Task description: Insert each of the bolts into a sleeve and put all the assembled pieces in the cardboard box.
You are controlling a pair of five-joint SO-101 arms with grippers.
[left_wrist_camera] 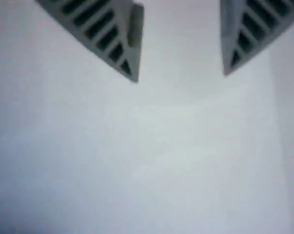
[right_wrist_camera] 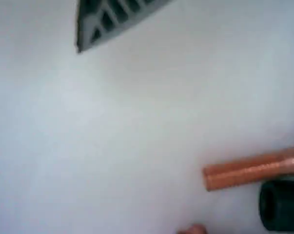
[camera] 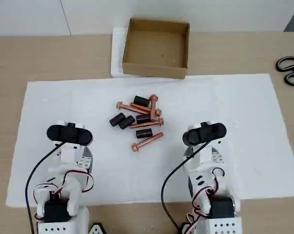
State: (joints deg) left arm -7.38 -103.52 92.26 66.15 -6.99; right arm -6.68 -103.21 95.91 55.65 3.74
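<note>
Nothing assembled yet: the first pick-up is the step in hand.

A white sheet (camera: 234, 122) covers much of the counter (camera: 39, 53), and the cardboard box (camera: 156, 71) stands empty at the sheet's far edge. Both arms are folded low at the near edge. The left end effector (left_wrist_camera: 180, 75) hangs open over bare sheet; whether the right end effector (camera: 205, 139) is open or closed cannot be told. Between the arms and the box, the copper bolts (camera: 147, 140) and black sleeves (camera: 117, 119) lie in one loose heap, some touching, none joined. The next move probably calls for one arm to take an outlying bolt and the other a sleeve from the heap's edge, each gripped without disturbing its neighbours, then lined up end to end.
</note>
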